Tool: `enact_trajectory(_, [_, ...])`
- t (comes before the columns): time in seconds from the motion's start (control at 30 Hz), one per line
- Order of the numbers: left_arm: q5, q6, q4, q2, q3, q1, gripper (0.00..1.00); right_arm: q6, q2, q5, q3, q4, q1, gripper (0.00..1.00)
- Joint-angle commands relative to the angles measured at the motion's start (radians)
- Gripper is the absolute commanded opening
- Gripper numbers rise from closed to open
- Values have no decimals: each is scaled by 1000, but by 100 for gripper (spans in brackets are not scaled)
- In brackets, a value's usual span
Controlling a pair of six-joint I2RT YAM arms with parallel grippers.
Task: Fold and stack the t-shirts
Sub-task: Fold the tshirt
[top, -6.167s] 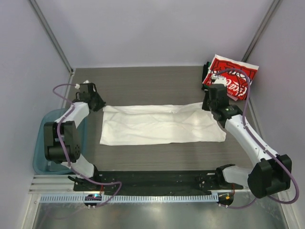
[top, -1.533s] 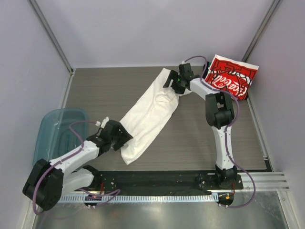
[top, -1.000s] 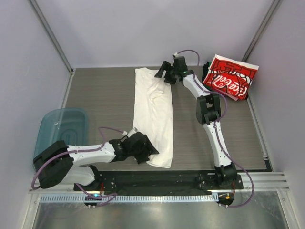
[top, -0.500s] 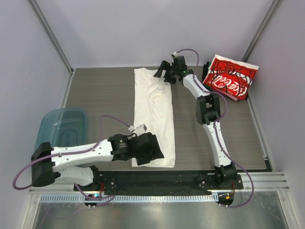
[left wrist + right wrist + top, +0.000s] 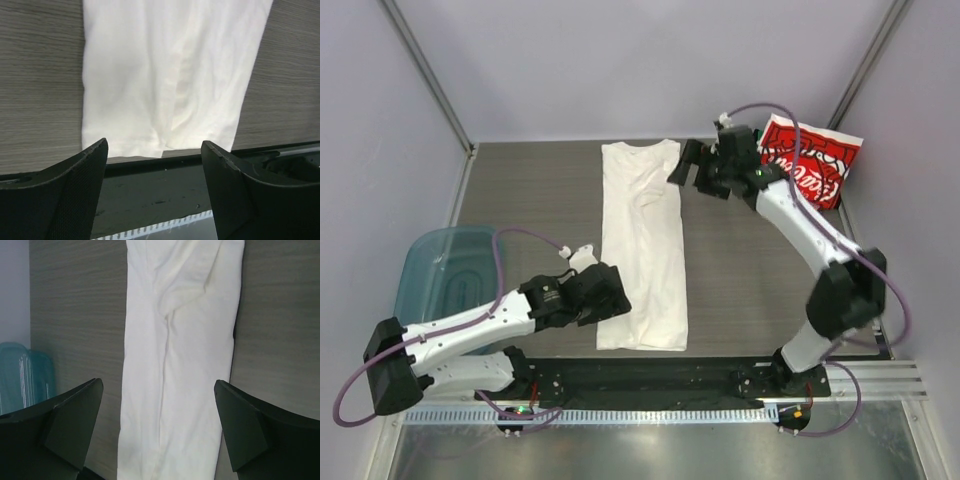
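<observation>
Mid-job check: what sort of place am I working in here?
Probably a lab test cell, not a home: plain grey walls box in a small wood-grain table. Besides the arms, just a white shirt, a folded red shirt and a teal bin.

Both arms, seen from above. The left arm (image 5: 470, 325) lay low, stretched rightward from its base, with the left end effector (image 5: 608, 295) at its tip. Its two dark fingers (image 5: 75, 187) stood wide apart. The right arm (image 5: 800, 225) rose from its base, bent at the elbow and reached to the far side and leftward. The right end effector (image 5: 685, 168) pointed left, its fingers (image 5: 65, 422) likewise spread wide.
</observation>
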Motion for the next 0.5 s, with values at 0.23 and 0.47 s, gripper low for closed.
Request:
enact_trajectory(0.23, [3, -41, 40, -197, -270, 27, 73, 471, -748, 257, -920, -99, 486, 91])
enact_trajectory(0.47, [71, -122, 148, -307, -456, 27, 70, 588, -847, 266, -1074, -61, 592, 71])
